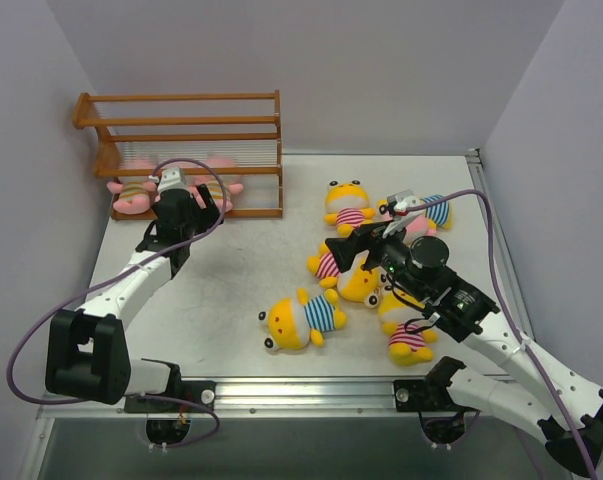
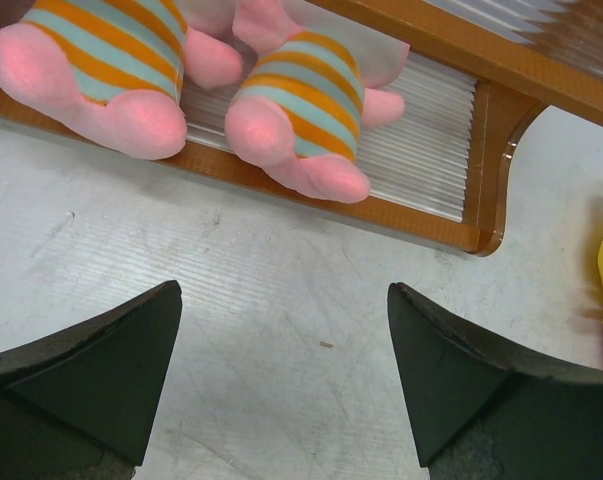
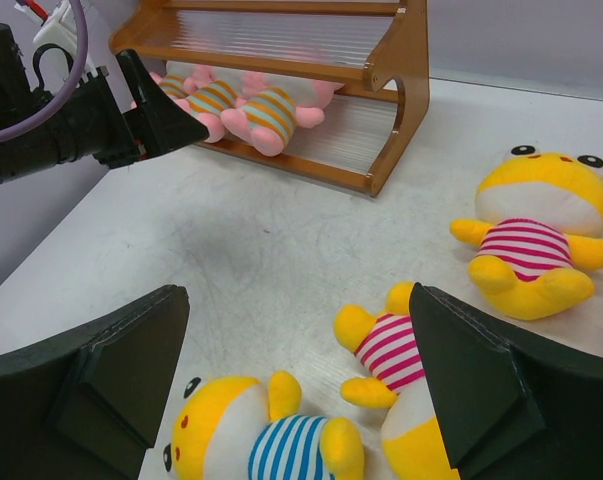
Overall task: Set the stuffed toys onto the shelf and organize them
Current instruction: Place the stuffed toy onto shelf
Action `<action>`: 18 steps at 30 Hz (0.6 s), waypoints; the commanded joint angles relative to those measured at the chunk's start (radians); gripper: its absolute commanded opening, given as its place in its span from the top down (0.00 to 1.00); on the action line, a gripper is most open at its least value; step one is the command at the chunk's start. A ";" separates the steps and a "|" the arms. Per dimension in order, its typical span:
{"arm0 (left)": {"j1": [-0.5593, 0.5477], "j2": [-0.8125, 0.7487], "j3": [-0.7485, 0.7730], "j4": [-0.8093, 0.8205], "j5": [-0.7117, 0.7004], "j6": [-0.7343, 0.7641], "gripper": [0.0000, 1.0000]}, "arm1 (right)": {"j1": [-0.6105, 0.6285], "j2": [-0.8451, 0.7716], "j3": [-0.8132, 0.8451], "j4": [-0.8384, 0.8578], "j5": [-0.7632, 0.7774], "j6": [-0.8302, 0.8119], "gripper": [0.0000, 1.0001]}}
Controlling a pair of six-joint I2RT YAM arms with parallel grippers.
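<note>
The orange-brown shelf (image 1: 191, 120) stands at the back left. Pink toys in tan-striped shirts (image 1: 131, 192) (image 1: 219, 183) lie on its bottom tier, and two of them show close in the left wrist view (image 2: 91, 60) (image 2: 301, 100). My left gripper (image 1: 206, 203) is open and empty just in front of that tier (image 2: 284, 300). My right gripper (image 1: 349, 245) is open and empty (image 3: 299, 300) above the table. Below it lie a blue-striped yellow toy (image 3: 271, 440) and a pink-striped one (image 3: 391, 345). Another pink-striped toy (image 3: 536, 240) lies farther right.
More toys lie on the table's right half: another pink-striped one, another blue-striped one (image 1: 436, 210) and a pink one (image 1: 418, 228) partly behind my right arm. The shelf's upper tiers (image 3: 281, 30) hold nothing. Walls close in on the left and right.
</note>
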 commanded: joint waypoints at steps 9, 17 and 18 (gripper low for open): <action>0.016 0.059 -0.017 0.155 0.002 -0.044 0.09 | -0.007 0.021 -0.003 0.097 -0.041 -0.018 0.02; 0.051 0.161 -0.003 0.256 0.017 -0.084 0.13 | -0.007 0.019 0.009 0.091 -0.047 -0.044 0.03; 0.052 0.171 0.001 0.258 0.015 -0.090 0.13 | -0.007 0.019 0.009 0.086 -0.052 -0.052 0.03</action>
